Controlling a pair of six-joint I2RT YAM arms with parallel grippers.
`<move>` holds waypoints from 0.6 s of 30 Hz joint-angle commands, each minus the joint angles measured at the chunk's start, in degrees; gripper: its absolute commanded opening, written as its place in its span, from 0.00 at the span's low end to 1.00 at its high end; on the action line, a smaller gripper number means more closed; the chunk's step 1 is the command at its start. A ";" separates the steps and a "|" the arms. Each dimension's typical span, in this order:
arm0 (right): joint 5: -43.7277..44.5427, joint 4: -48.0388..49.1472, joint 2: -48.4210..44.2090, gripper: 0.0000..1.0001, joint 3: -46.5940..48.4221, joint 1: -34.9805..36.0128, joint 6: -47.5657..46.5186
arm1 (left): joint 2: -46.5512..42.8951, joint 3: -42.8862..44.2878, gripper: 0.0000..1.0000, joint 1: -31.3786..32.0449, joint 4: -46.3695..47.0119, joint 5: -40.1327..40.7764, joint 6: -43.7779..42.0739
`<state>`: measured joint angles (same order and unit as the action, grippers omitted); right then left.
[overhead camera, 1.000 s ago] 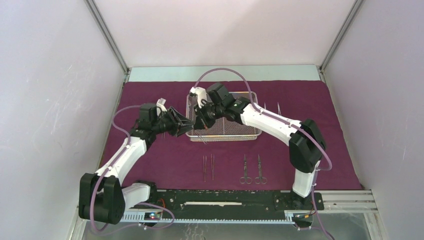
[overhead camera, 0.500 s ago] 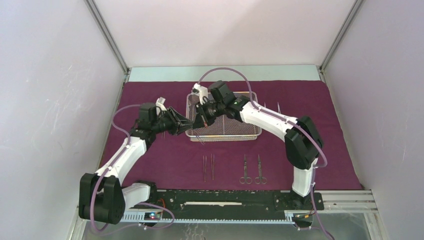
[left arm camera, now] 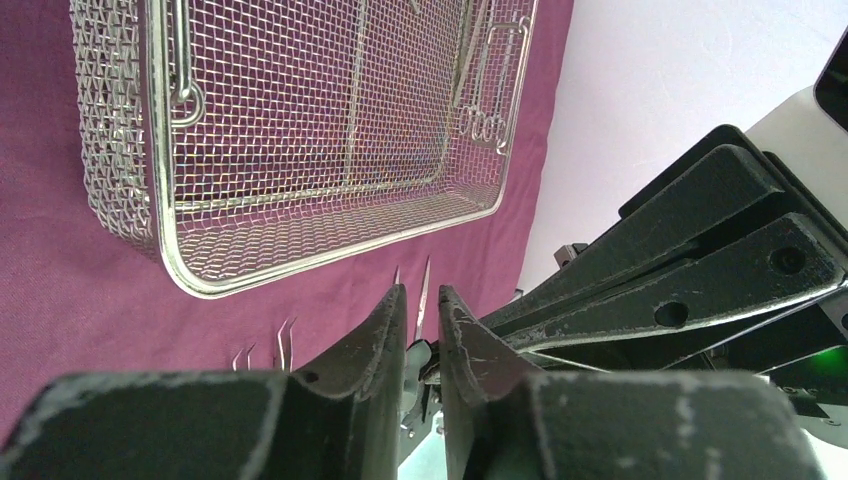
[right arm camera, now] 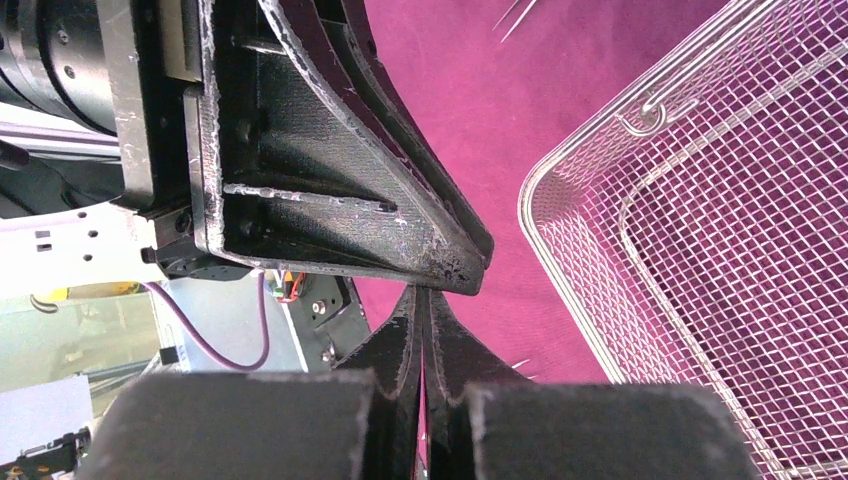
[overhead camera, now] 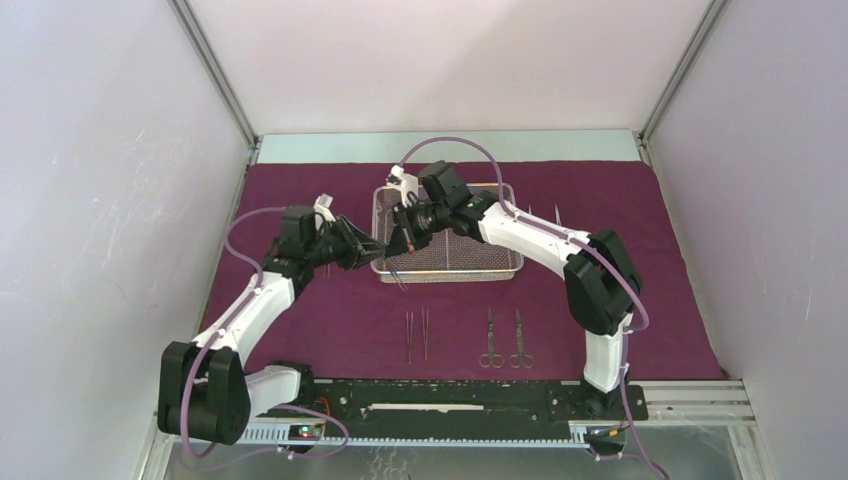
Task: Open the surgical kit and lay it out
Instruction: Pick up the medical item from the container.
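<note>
Cloth [overhead camera: 330, 320], maroon and spread flat, ends at the rail along the near edge and runs close to the side walls. Wide bare stretches of it lie left and right of the wire-mesh tray [overhead camera: 450, 275]. Near the front two tweezers [overhead camera: 416, 334] and, to their right, two scissors [overhead camera: 505, 342] lie apart in a row. Further in stands the tray, its far left part hidden under the right arm; its contents are hard to make out. At its near left corner the grippers meet tip to tip. The left gripper [left arm camera: 420, 295] has its jaws narrowly apart, with a slim steel tip [left arm camera: 424, 285] in the gap, not clearly pinched. The right gripper [right arm camera: 419, 292] is clenched; whether it grasps that steel I cannot tell. Beyond the tray's right end lie more slim instruments [overhead camera: 545, 214].
</note>
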<state>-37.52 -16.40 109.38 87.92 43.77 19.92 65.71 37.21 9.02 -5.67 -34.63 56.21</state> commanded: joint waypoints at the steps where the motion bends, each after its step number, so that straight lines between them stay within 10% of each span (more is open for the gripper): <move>1: 0.08 2.78 0.84 0.00 2.28 -0.44 1.82 | 0.50 -1.27 0.21 0.96 0.02 -0.26 -2.44; 18: 10.10 -4.92 -0.01 0.21 5.62 -1.38 4.15 | 1.83 -1.48 0.01 1.18 0.59 1.98 -2.91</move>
<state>-32.58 -19.75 110.26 90.21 43.27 22.06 67.61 37.17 9.67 -6.31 -33.17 54.43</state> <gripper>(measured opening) 0.178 0.094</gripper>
